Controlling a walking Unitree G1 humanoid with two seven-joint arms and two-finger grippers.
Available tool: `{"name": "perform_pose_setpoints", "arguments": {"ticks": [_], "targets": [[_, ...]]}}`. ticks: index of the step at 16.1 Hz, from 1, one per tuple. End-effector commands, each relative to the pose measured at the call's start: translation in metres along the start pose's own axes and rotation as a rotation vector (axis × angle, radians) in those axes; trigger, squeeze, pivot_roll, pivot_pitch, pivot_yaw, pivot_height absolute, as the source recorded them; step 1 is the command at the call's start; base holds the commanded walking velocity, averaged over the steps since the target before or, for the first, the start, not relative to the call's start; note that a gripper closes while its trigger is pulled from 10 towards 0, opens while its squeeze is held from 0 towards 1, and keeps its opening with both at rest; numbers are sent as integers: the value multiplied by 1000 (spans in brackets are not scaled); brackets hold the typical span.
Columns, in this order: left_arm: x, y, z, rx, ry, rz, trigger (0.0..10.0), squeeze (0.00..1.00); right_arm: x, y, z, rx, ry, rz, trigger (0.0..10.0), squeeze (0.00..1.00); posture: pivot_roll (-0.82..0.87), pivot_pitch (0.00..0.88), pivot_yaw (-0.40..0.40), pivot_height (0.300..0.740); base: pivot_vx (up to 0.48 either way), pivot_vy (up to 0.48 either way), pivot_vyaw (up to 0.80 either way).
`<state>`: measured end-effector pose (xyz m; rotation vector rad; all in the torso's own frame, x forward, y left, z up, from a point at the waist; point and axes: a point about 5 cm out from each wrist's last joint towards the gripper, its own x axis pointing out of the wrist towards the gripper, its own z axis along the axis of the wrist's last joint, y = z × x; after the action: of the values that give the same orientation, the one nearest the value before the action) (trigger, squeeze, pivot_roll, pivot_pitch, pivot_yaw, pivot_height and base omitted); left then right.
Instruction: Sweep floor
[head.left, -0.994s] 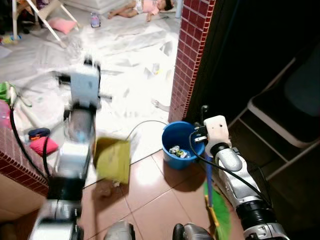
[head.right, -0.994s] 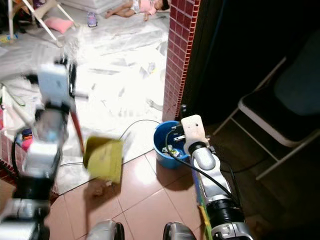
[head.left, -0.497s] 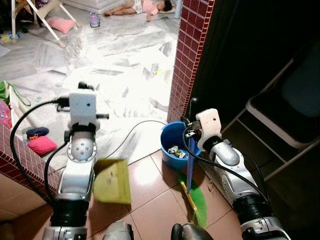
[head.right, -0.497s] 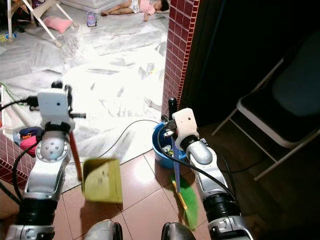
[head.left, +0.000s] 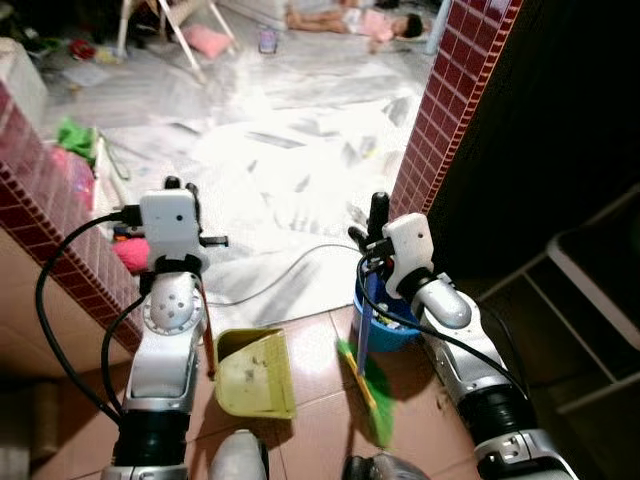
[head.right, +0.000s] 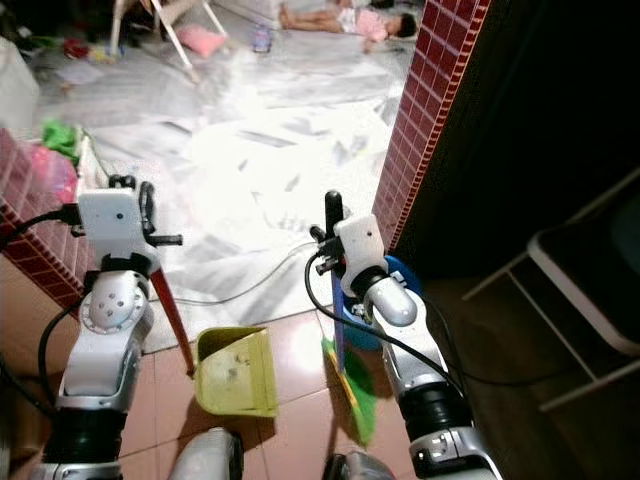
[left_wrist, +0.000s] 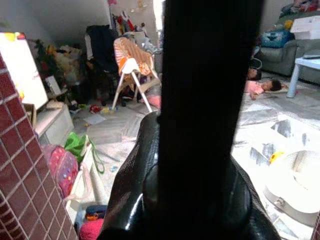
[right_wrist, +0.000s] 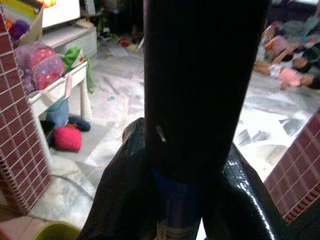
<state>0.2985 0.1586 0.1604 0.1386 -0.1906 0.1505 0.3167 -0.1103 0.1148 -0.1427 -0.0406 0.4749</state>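
The robot stands on a floor of glossy reddish-brown tiles (head.left: 320, 400) that gives way, further out, to a pale marble-like floor (head.left: 290, 150) washed bright by light. A red-tiled pillar (head.left: 450, 110) rises beyond the right gripper (head.left: 377, 212), with a dark recess and a folding chair (head.right: 590, 290) off to its right. A low wall of the same red tiles (head.left: 50, 240) runs past the left gripper (head.left: 172, 185).

The left gripper has its fingers clamped on the red handle (head.right: 172, 310) of a yellow-green dustpan (head.left: 255, 374), which sits on the brown tiles below the fingers, its mouth turned toward the broom. The right gripper's fingers are closed round the blue shaft (head.left: 364, 320) of a broom, whose green bristles (head.left: 372, 398) lie on the tiles below them, just beside the dustpan. A blue bucket (head.right: 402, 272) stands against the pillar's foot, behind the shaft.

A black cable (head.left: 290, 270) trails over the pale floor. Beyond the fingers lie scattered items: a pink cushion (head.left: 205, 40), a white high chair (left_wrist: 132, 75), a pink backpack (right_wrist: 32, 57), green cloth (head.left: 75, 135). A person (head.left: 365, 20) lies on the floor at the far end of the room, near a sofa (left_wrist: 285, 47).
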Motion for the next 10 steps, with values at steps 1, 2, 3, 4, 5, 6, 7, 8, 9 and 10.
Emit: {"name": "perform_pose_setpoints", "arguments": {"ticks": [1,2,3,4,5,6,7,8,9,10], "targets": [[1,0,18,-2,-77,1,10000,0,5,-4,22,-77,-83,-4,10000,0,7,62,-8,740,0,0,0],[0,-6,19,-19,-63,-26,10000,0,8,-7,36,-189,-100,-6,10000,0,6,63,-6,740,0,0,0],[0,-8,19,-20,-59,-38,10000,0,9,-8,40,-234,-100,-7,10000,0,3,64,-4,740,0,0,0],[-1,-10,18,-23,-54,-51,10000,0,10,-9,41,-276,-96,-2,10000,0,3,64,-4,740,0,0,0],[-1,-12,17,-24,-47,-60,10000,0,11,-9,42,-321,-90,4,10000,0,0,65,-2,740,0,0,0],[0,-14,16,-28,-32,-72,10000,0,11,-11,41,-371,-73,14,10000,0,0,66,-2,740,0,0,0],[-1,-15,15,-30,-24,-79,10000,0,11,-13,38,-389,-45,15,10000,0,-1,66,-2,740,0,0,0],[-1,-16,15,-26,-19,-85,10000,0,10,-14,34,-398,-18,20,10000,0,-1,67,-3,740,0,0,0],[-2,-17,13,-24,-4,-90,10000,0,9,-16,30,-399,0,20,10000,0,-1,69,-4,740,0,0,0],[-2,-17,12,-23,0,-92,10000,0,8,-17,28,-400,10,21,10000,0,-1,69,-4,740,0,0,0]]}}
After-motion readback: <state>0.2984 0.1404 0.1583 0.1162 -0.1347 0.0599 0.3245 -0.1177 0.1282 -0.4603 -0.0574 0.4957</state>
